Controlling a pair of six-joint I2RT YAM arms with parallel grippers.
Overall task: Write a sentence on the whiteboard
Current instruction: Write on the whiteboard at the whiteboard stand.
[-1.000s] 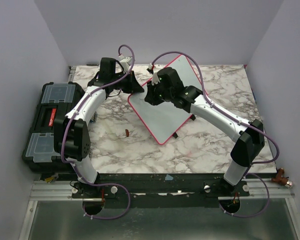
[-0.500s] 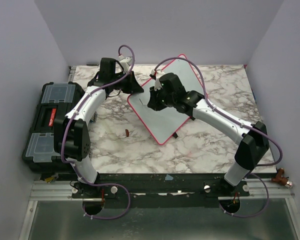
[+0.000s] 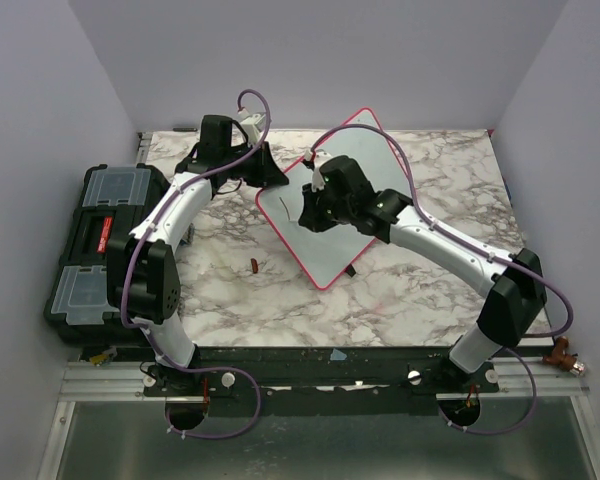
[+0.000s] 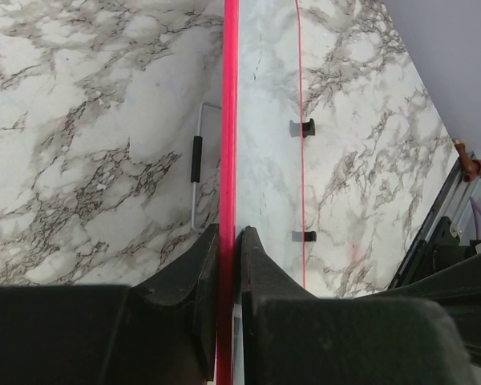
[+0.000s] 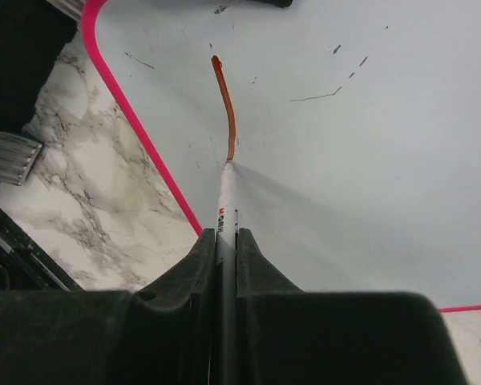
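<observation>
Whiteboard (image 3: 320,250) stands tilted on the marble table (image 3: 430,170), centre-rear, between the two arms; the right arm hides its upper middle in the top view. Left gripper (image 4: 228,241) is clamped on the board's red frame, seen edge-on, with both fingers pressed against it. A wire stand (image 4: 196,160) shows behind the board, its lower end cut off by the fingers. Right gripper (image 5: 226,241) is closed tight on a white marker (image 5: 227,200); most of the barrel is buried between the fingers, and the print on it is too small to read. The marker tip touches the board at the near end of one curved orange-red stroke (image 5: 227,112); no letter is legible yet. Faint dark scuffs lie to its right. A small reddish item (image 3: 253,266) lies on the table, too small to identify. Black toolbox (image 3: 95,240) sits at the table's left edge.
</observation>
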